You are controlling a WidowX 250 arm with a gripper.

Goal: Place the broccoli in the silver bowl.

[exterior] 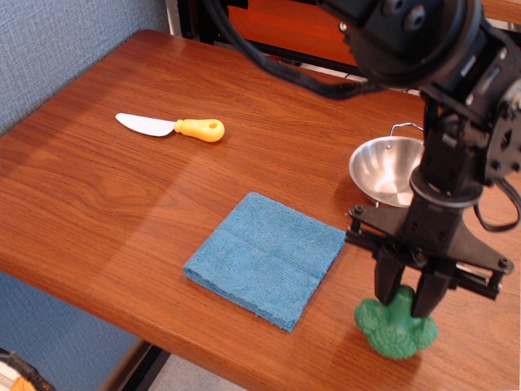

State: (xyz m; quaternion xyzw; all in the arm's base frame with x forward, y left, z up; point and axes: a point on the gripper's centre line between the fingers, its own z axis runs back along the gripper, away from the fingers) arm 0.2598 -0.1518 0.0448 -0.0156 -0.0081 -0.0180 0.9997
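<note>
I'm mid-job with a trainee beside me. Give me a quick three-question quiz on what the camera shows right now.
1. True or false: the broccoli already lies in the bowl.
2. What are the fingers of the gripper closed around? A) the knife B) the broccoli's stem C) the cloth
3. Fill in: the broccoli stands with its florets on the ____.

Key:
1. False; it is on the table, near the front edge, apart from the bowl.
2. B
3. table
</note>
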